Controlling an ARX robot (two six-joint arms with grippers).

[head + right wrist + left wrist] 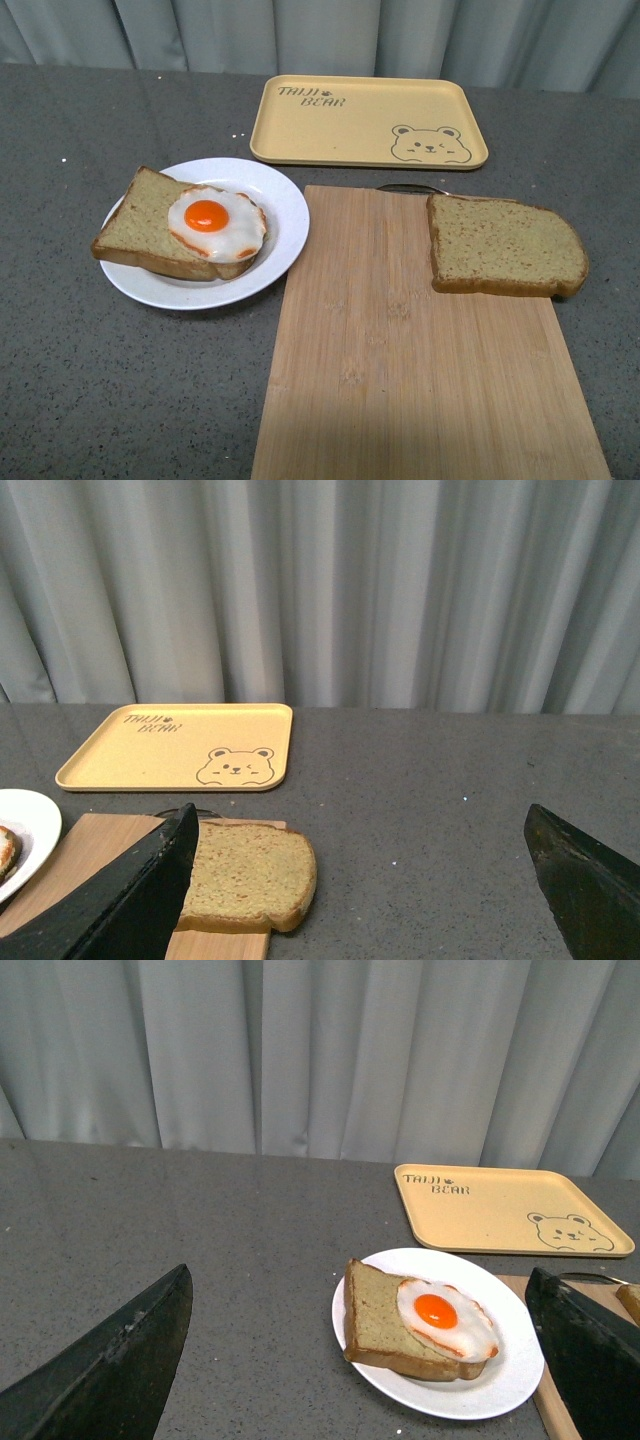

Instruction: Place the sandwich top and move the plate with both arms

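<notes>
The sandwich top (505,246), a bare tan slice, lies flat on the far right corner of the wooden cutting board (400,370); the right wrist view shows the sandwich top (245,876) too. The white plate (285,215) sits left of the board and carries a bread slice with a fried egg (215,222). In the left wrist view the plate (510,1380) lies between the wide-apart fingers of my open left gripper (365,1360). My open right gripper (360,885) hangs above bare table, the sandwich top beside one finger. Neither arm appears in the front view.
A yellow bear-printed tray (368,121) lies behind the board on the grey speckled table (60,130). A thin metal loop (410,187) pokes out at the board's far edge. Grey curtains (400,590) close off the back of the table.
</notes>
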